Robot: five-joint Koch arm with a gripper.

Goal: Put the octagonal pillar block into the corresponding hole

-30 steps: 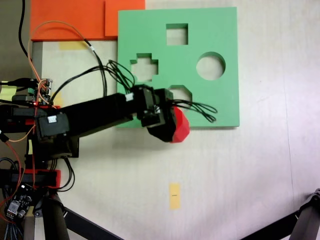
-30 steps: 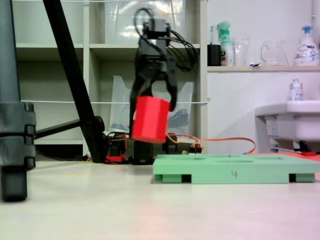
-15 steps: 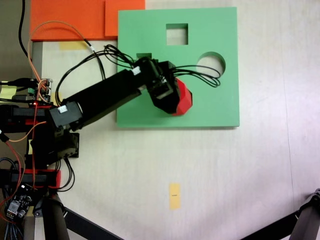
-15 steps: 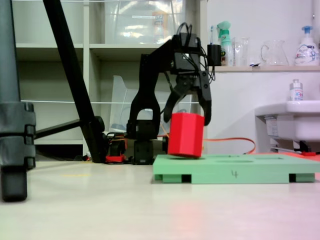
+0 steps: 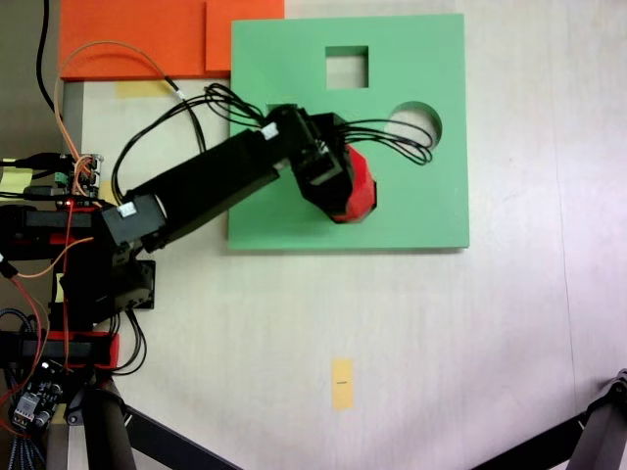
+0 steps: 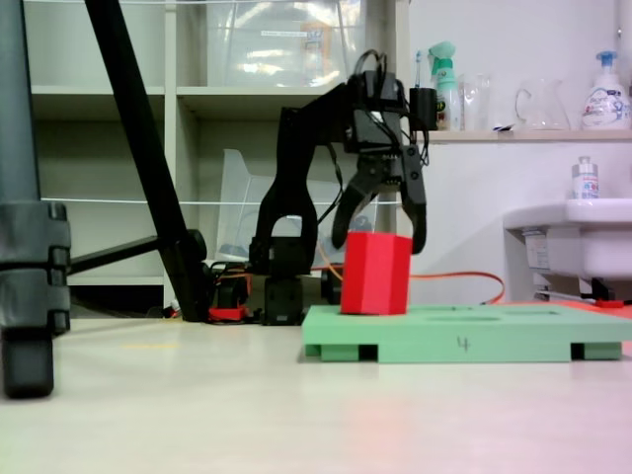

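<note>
Red octagonal pillar block (image 6: 375, 274), previously lifted and clamped, now rests upright on the green foam board (image 6: 464, 331); the hand (image 6: 385, 240) is still clamped on its top.

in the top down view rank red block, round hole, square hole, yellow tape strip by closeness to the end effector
From the end effector:
1. Red block, right at it.
2. Round hole, up-right.
3. Square hole, at the board's top.
4. Yellow tape strip, far below on the table.

red block (image 6: 375, 274) upright on green board (image 5: 421, 211) (gripper (image 6: 380, 225) straddling its top), bare tabletop (image 5: 441, 343) in front
</note>
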